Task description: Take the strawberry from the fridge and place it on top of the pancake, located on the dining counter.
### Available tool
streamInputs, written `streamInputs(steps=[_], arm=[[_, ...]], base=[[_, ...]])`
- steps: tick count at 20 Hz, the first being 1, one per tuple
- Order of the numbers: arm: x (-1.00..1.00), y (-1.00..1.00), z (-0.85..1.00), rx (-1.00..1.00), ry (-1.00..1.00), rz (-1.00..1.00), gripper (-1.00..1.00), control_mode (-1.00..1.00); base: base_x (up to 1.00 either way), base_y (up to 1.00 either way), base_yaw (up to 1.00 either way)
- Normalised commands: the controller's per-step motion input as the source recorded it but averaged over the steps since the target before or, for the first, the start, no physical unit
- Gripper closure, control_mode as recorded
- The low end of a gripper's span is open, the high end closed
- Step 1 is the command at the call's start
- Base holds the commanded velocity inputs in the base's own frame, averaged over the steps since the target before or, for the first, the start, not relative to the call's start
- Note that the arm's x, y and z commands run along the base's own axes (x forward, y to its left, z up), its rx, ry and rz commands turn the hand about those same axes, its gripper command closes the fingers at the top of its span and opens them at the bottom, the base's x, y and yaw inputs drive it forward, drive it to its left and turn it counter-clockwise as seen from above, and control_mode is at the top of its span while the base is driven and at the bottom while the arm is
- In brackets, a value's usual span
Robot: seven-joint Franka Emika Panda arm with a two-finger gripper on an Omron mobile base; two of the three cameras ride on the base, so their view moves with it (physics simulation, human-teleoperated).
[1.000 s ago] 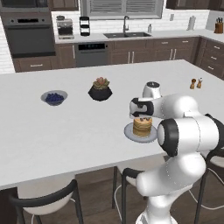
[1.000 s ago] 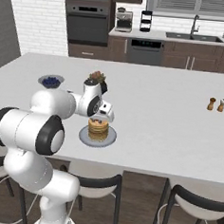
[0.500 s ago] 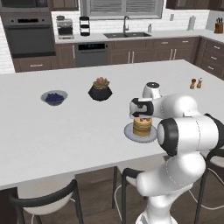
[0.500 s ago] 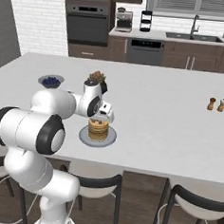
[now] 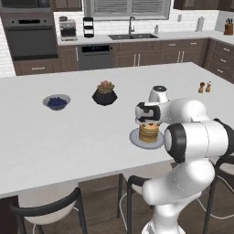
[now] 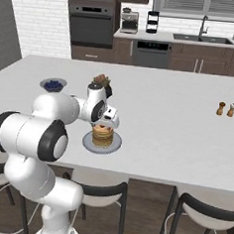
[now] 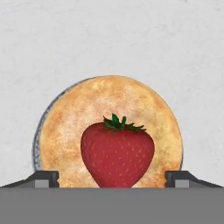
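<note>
You have the strawberry [image 7: 117,153] sitting on the pancake [image 7: 109,129], on the white worktop [image 5: 68,137] facing the dark kitchen cabinets [image 5: 137,57]; jaws stand wide on either side.

Bright red strawberry [image 7: 117,154] with green leafy cap, resting on top of the pancake [image 7: 109,127], a short golden-tan round stack on a small grey plate [image 5: 135,139], set near the front edge of the plain white dining counter [image 5: 68,137], stack upright and level.
</note>
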Motion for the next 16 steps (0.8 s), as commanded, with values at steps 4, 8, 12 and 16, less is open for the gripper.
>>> streamInputs(steps=[4, 8, 12, 16], arm=[[0.00, 0.02, 0.16, 0.00, -0.03, 0.00, -1.00, -1.00], [-0.11, 0.02, 0.66, -0.05, -0.02, 0.00, -1.00, -1.00], [-0.63, 0.00, 0.79, -0.01, -0.16, 0.00, -1.00, -1.00], [-0.86, -0.10, 0.67, 0.01, -0.23, 0.00, -1.00, -1.00]], base=[[0.00, 0.00, 0.00], [0.00, 0.00, 0.00], [0.00, 0.00, 0.00], [0.00, 0.00, 0.00]])
